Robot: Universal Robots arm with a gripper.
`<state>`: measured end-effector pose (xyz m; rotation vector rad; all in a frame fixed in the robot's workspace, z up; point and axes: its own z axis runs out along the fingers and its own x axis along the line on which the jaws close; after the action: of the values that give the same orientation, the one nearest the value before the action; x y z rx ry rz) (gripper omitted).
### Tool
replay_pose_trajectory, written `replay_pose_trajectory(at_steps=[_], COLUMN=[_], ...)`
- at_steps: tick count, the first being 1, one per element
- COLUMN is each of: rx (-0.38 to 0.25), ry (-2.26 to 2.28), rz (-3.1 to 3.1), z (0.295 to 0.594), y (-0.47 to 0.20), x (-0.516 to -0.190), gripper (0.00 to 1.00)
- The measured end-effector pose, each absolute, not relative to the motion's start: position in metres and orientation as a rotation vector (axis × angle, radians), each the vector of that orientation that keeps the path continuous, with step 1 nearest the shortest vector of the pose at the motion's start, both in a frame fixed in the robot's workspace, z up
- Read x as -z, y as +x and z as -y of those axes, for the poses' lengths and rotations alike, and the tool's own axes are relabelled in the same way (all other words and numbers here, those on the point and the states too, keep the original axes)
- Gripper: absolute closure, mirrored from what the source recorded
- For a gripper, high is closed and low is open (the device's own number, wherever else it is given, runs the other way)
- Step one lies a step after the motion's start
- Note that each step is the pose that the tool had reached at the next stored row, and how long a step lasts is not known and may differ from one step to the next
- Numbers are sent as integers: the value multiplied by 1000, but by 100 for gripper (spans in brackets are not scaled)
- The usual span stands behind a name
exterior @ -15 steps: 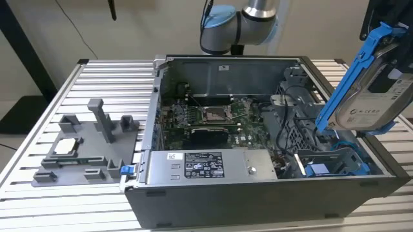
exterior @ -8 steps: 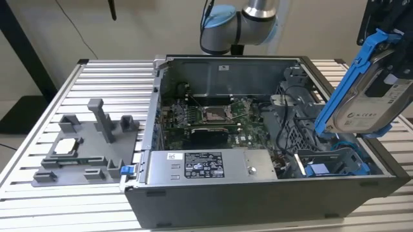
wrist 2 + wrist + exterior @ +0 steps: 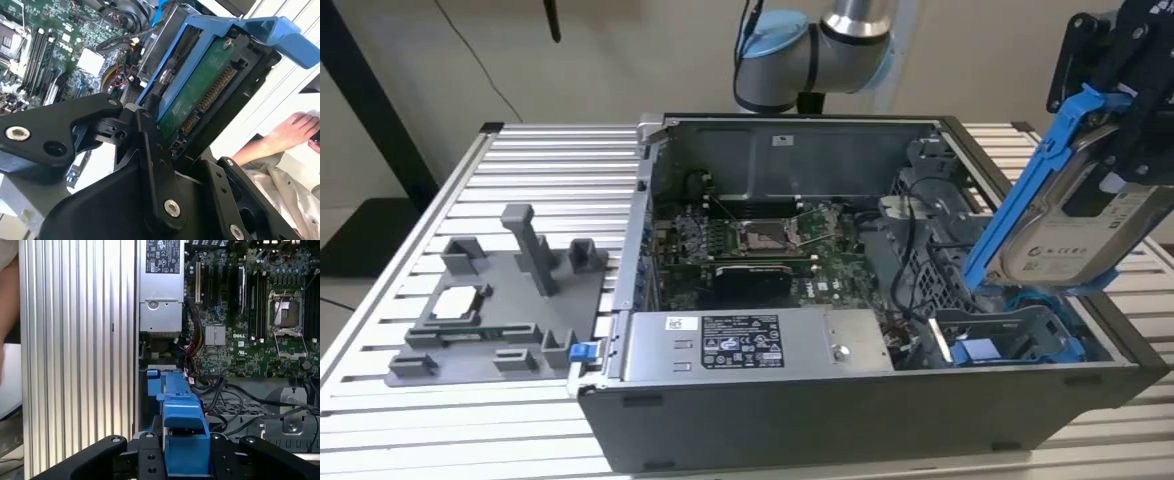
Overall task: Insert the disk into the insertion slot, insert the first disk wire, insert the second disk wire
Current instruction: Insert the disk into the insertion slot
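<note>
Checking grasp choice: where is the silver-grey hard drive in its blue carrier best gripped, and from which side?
Probably its raised end, from above, as the hand holds the silver-grey hard drive now: it hangs tilted, leaving the lower end free toward the grey metal drive bay.

The disk [image 3: 196, 92], clipped in its blue carrier frame [image 3: 235, 27], is clamped between the black fingers [image 3: 150, 145] of the gripper [image 3: 200, 112], with its green circuit board turned outward. A motherboard [image 3: 50, 45] is seen beyond it, and a person's hand [image 3: 285, 132] to one side.
</note>
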<state>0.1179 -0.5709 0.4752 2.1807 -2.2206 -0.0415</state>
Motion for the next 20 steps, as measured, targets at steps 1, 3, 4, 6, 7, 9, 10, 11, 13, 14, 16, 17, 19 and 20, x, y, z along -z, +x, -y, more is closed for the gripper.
replay_pose_trajectory(at_steps=[1,3,4,6,7,9,10,11,13,14,16,17,19,20], rx=[42,44,44,45,46,47,47,48,49,50,51,52,53,55], ry=[2181,2182,2182,2182,2183,2183,2183,2183,2184,2184,2185,2185,2186,2187], rz=[2221,2222,2222,2222,2222,2223,2223,2223,2224,2224,2225,2225,2226,2226], z=[571,571,571,571,571,571,571,571,571,571,571,571,571,571], y=[118,118,118,118,118,118,118,118,118,118,118,118,118,118], x=[-474,-470,-469,-466,-464,-461,-460,-459,-456,-455,-452,-451,-448,-447], gripper=[100,100,100,100,100,100,100,100,100,100,100,100,100,100])
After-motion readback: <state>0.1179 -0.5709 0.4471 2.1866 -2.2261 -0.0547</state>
